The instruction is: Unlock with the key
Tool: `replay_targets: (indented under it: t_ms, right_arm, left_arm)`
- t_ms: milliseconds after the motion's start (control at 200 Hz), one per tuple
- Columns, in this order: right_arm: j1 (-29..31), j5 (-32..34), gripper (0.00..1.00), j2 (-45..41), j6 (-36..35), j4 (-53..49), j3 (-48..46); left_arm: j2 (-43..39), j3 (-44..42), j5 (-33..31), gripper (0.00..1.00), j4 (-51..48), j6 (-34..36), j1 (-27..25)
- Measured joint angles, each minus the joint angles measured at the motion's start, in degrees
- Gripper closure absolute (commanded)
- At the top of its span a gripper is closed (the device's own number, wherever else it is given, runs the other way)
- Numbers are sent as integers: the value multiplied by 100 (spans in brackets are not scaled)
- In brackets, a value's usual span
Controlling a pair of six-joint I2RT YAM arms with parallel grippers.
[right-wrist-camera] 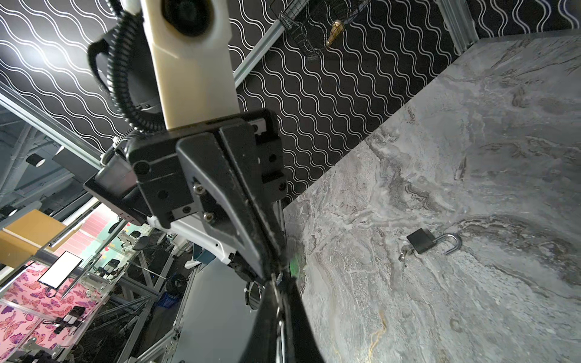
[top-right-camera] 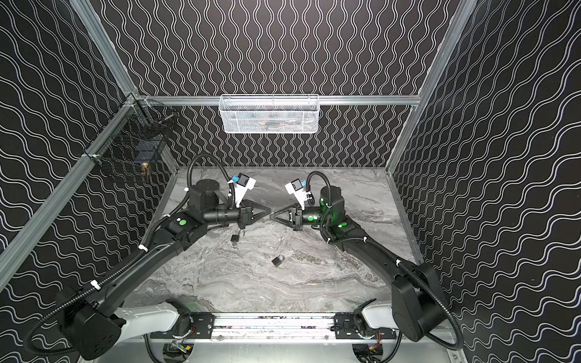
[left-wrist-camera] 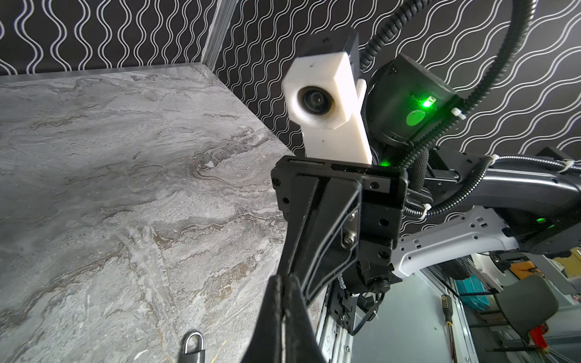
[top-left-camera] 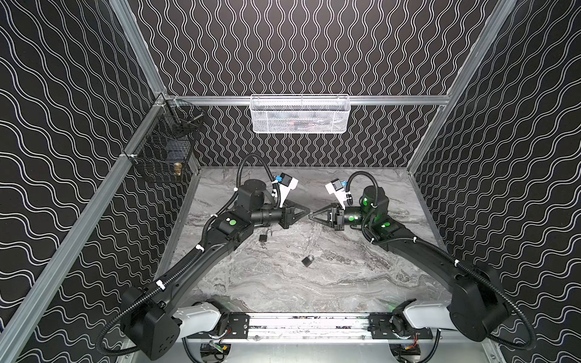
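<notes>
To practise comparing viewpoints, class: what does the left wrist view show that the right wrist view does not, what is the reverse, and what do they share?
Only the left wrist view: a shut padlock, its shackle closed. Only the right wrist view: an open padlock with a key in its keyhole, and a black wire basket. Both: the marble tabletop, the wavy-patterned wall, and the left tool and right tool meeting tip to tip.

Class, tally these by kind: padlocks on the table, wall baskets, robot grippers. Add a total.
Padlocks: 2, open padlock, shut padlock
Baskets: 2, white basket, black basket
Grippers: 2, left gripper, right gripper
Total: 6
</notes>
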Motion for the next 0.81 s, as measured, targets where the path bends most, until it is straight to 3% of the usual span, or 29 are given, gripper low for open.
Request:
replay_targets:
  t_ms: [70, 225, 460, 581, 806]
  right_arm:
    - [-15, 37, 100, -125, -31, -118, -9]
    - [-68, 400, 100, -479, -260, -807, -85]
    - [-173, 1025, 100, -1113, -310, -1742, -723]
    - [-190, 1460, 100, -1366, -188, -2208, -1045]
    - [-208, 2028, 100, -1753, 673, -2487, -2159]
  left_arm:
    - [-7, 48, -140, 53, 9, -17, 11]
    - [-240, -35, -339, 41, 129, -203, 15]
    - [-719, -568, -1165, 34, -173, -490, -166]
    - [-697, -651, -1757, 33, -739, -485, -686]
    - [4, -568, -2627, 33, -1735, -282, -1585]
